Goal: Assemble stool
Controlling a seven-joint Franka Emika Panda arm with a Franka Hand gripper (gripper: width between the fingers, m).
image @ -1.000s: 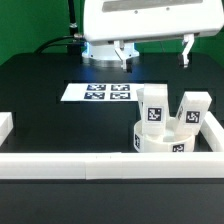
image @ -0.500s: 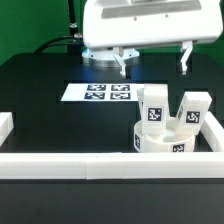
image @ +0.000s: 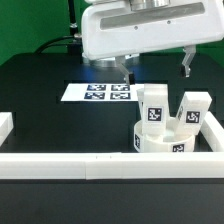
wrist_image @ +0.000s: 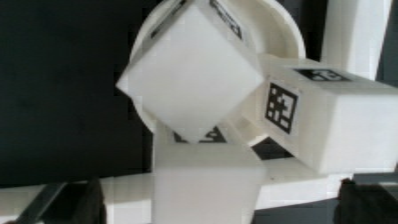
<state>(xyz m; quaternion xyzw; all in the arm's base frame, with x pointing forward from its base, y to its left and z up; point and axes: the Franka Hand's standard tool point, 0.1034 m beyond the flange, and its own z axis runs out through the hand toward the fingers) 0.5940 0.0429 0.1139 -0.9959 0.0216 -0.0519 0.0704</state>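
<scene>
The stool's round white seat [image: 163, 141] lies at the exterior view's right, just behind the front rail. Three blocky white legs [image: 152, 107] [image: 195, 110] stand on it, one of them leaning, tags facing the camera. My gripper [image: 155, 68] hangs open above and behind them, one finger [image: 125, 69] on either side, with nothing between the fingers. In the wrist view a leg with a diamond-shaped end [wrist_image: 187, 80] fills the middle, a tagged leg [wrist_image: 313, 112] stands beside it, and the seat [wrist_image: 270, 28] curves behind. Only the dark fingertips [wrist_image: 377, 196] show at the frame's edge.
The marker board [image: 105, 93] lies flat on the black table behind the stool. Long white rails run along the front [image: 90, 166], with a short piece at the exterior view's left [image: 5, 126] and another at the right [image: 214, 138].
My gripper has come down toward the standing legs, still open. The stool parts have not moved.
</scene>
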